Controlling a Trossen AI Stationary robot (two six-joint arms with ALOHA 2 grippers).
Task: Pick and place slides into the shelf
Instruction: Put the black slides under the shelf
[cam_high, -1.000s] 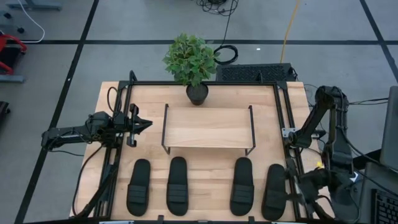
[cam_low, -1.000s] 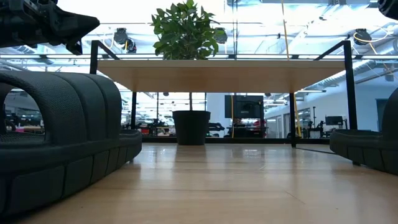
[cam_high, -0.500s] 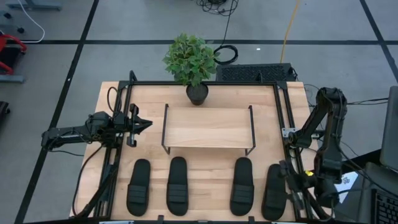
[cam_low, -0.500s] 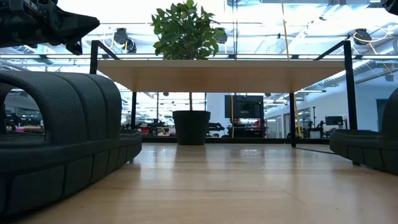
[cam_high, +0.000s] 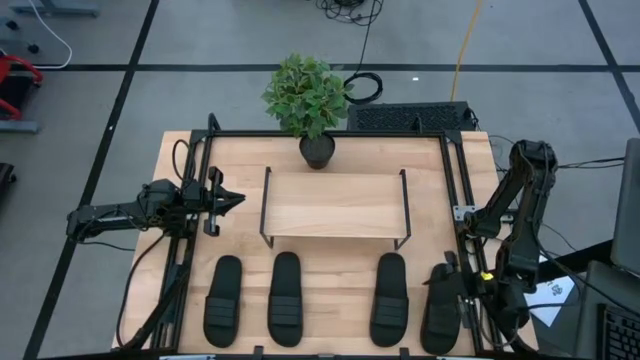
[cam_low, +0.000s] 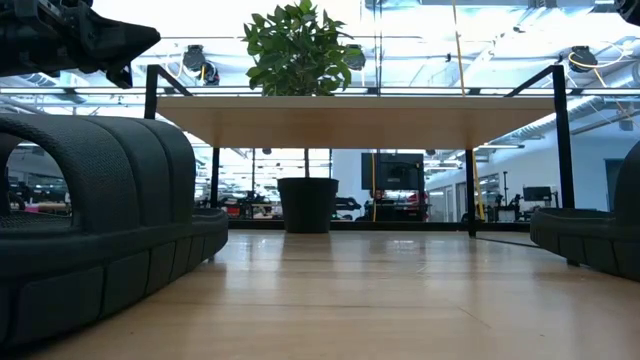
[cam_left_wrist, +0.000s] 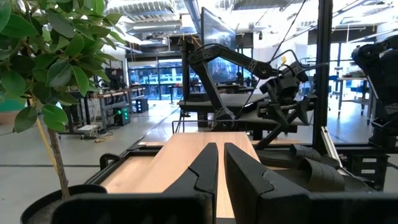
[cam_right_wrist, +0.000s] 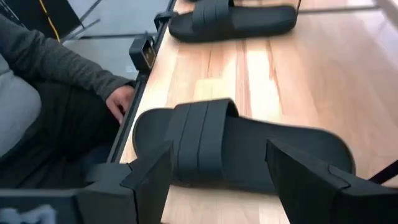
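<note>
Four black slides lie sole-down in a row along the table's near edge (cam_high: 222, 298) (cam_high: 285, 298) (cam_high: 389, 298) (cam_high: 441, 310). The shelf (cam_high: 335, 205), a light wood plank on black wire legs, stands behind them in the table's middle. My right gripper (cam_right_wrist: 219, 150) is open and hovers over the rightmost slide (cam_right_wrist: 230, 149), one finger on each side of its ribbed strap (cam_right_wrist: 202, 140), not touching. My left gripper (cam_high: 235, 198) is shut and waits in the air left of the shelf, pointing at it.
A potted plant (cam_high: 308, 100) stands behind the shelf at the far edge. Black rails (cam_high: 455, 200) run along the table's sides. A person's hand and grey sleeve (cam_right_wrist: 118, 99) rest by the table's right near edge. Bare wood (cam_high: 335, 262) lies between the shelf and the slides.
My right gripper has come down and turned, and now hangs over the rightmost slide. The slides, the shelf and my left arm have kept still.
</note>
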